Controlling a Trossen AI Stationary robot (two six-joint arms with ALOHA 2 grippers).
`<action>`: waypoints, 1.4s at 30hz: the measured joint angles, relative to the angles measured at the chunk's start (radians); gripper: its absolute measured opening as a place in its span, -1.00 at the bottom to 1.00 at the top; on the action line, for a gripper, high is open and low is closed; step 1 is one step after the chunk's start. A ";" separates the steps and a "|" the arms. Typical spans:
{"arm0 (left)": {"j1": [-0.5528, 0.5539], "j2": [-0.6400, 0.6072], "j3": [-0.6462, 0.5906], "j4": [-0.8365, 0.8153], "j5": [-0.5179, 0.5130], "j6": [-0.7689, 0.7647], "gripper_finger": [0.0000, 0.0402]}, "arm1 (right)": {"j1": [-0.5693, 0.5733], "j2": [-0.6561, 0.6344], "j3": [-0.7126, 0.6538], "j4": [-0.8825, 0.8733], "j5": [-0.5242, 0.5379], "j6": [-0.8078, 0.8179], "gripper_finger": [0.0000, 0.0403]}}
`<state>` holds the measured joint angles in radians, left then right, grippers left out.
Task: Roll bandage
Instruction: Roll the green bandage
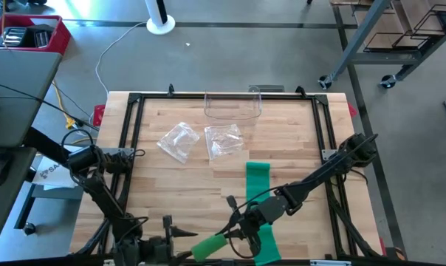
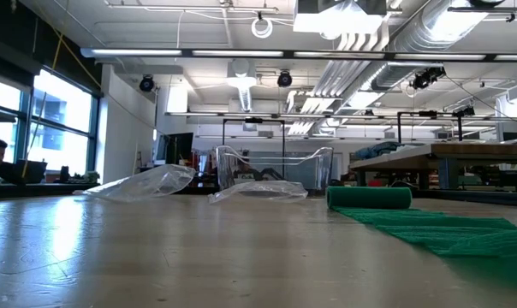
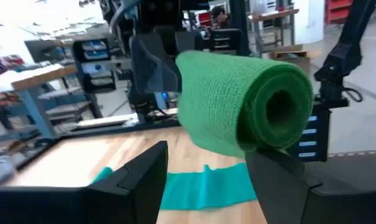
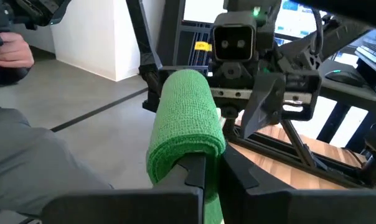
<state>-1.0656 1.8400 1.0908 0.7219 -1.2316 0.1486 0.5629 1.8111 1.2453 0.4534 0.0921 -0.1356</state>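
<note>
A green bandage strip (image 1: 258,193) lies flat on the wooden table, running from mid-table to the near edge. Its far end shows in the low view as a short roll (image 2: 369,198) lying on the table. At the near edge, a separate, lighter green thick roll (image 1: 210,247) is lifted between both grippers. My right gripper (image 1: 235,230) is shut on one end of this roll (image 4: 185,118). My left gripper (image 3: 206,177) is open, with its fingers on either side of and just below the other end of the roll (image 3: 244,99). My right gripper pinches the roll's end (image 4: 188,155) between its two nearly closed fingers, which point along the roll toward the table's left. The fingers hide the exact spot. The roll is lifted clear and roughly level. I cannot tell whether my left gripper's open fingers touch the roll's hollow end (image 3: 281,112).
Two crumpled clear plastic bags (image 1: 179,140) (image 1: 224,140) and a clear open container (image 1: 232,107) sit on the far half of the table. A black frame (image 1: 134,133) runs along the table's edges. A person's hand (image 4: 10,50) shows beyond the table.
</note>
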 joint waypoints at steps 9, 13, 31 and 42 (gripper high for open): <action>-0.099 -0.010 0.006 0.044 -0.150 0.102 0.06 | -0.001 0.000 -0.001 -0.008 0.001 0.000 -0.96; -0.072 -0.011 0.006 0.057 -0.089 0.127 0.06 | -0.003 0.000 -0.001 -0.001 0.002 0.000 -0.96; 0.008 -0.011 0.005 0.114 0.063 0.117 0.06 | -0.003 0.000 -0.001 0.001 0.001 0.004 -0.96; 0.055 -0.011 0.005 0.115 0.107 0.052 -0.07 | -0.005 0.000 -0.001 0.007 0.007 0.004 -0.96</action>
<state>-1.0111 1.8294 1.0958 0.8367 -1.1248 0.2007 0.5579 1.8111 1.2446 0.4606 0.0986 -0.1314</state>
